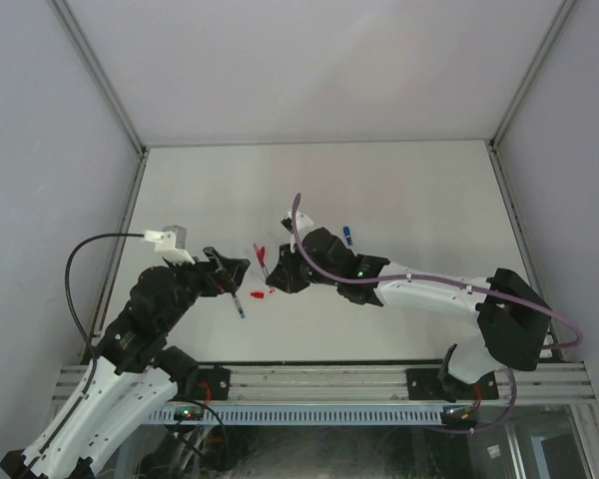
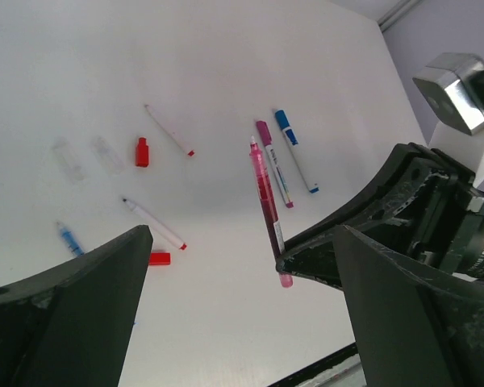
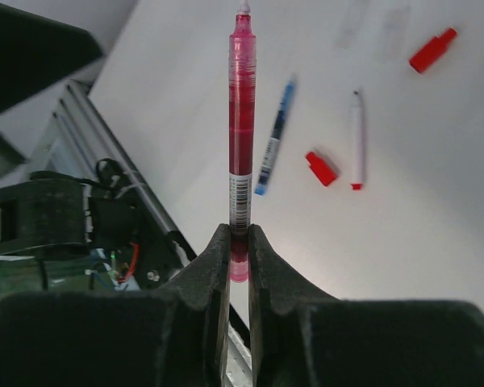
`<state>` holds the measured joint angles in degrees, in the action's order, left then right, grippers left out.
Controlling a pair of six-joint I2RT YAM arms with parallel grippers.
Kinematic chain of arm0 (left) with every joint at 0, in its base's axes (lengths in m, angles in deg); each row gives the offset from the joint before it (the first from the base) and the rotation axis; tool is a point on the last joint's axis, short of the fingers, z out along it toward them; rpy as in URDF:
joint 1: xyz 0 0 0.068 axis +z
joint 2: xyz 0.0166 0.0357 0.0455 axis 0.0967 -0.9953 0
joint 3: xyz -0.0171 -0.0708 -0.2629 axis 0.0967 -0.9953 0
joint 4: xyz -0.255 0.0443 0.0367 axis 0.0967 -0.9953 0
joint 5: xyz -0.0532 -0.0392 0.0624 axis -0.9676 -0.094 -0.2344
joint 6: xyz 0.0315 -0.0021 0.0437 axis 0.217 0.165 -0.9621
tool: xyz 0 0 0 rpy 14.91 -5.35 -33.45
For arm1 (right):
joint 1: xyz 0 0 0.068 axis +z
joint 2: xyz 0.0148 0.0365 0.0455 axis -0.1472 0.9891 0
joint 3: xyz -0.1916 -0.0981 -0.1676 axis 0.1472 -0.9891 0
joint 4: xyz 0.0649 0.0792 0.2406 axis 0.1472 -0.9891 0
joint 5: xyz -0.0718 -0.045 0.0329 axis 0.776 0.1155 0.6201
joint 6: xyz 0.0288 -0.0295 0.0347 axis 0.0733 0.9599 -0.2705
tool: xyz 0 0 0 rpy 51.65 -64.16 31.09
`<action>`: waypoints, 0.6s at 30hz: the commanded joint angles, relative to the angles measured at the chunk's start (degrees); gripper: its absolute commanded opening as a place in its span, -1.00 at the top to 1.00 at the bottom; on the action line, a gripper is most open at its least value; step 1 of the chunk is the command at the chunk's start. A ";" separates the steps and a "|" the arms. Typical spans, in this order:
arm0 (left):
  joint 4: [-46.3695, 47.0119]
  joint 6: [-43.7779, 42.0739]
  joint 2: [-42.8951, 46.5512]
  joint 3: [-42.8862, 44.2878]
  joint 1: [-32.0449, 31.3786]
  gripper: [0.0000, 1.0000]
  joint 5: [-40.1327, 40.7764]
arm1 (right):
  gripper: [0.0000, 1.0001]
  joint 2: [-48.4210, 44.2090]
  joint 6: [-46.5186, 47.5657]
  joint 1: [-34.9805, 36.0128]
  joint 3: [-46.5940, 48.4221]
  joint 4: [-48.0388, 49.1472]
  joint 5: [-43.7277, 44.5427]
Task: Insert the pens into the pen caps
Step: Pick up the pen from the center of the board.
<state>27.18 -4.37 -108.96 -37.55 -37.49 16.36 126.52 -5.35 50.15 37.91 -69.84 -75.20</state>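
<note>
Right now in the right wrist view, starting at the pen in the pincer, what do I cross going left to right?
Red pen clamped in the right pincer → blue pen → lower red cap → white pen → upper red cap.

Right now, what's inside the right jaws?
The tail end of a translucent red pen, nib pointing away. Nothing else shows between them; the barrel's pinched sides are covered.
</note>
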 commanded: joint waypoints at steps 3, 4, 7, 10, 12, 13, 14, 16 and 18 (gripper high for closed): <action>7.74 3.09 -0.60 -2.45 0.39 -1.00 -4.63 | 1.00 -3.73 -4.94 0.99 -3.10 14.43 -4.21; 7.92 3.21 -0.53 -2.64 0.39 -1.00 -4.54 | 1.00 -3.97 -5.00 1.20 -3.24 14.97 -4.28; 8.71 3.25 -0.22 -3.24 0.37 -0.97 -4.58 | 1.00 -4.58 -4.92 2.09 -3.48 16.25 -4.21; 10.00 4.85 -0.12 -3.66 0.39 -0.85 -5.34 | 1.00 -5.52 -5.15 2.81 -4.45 18.24 -3.57; 10.78 5.18 -0.12 -3.90 0.39 -0.75 -5.80 | 1.00 -6.16 -5.27 2.96 -4.95 19.19 -3.33; 11.05 5.25 -0.13 -4.09 0.39 -0.71 -5.94 | 1.00 -6.50 -5.21 3.00 -5.16 19.57 -3.15; 11.31 5.36 -0.11 -4.28 0.37 -0.66 -5.99 | 1.00 -6.85 -5.19 3.10 -5.47 19.85 -2.87; 11.84 5.49 -0.11 -4.43 0.33 -0.58 -6.36 | 1.00 -7.28 -5.10 3.16 -5.54 20.26 -2.60; 12.36 5.73 -0.19 -4.58 0.34 -0.51 -6.75 | 1.00 -7.35 -5.17 3.16 -5.55 20.76 -2.60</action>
<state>35.58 0.25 -109.27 -41.02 -37.49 11.37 121.29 -9.75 52.90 32.16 -54.85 -78.41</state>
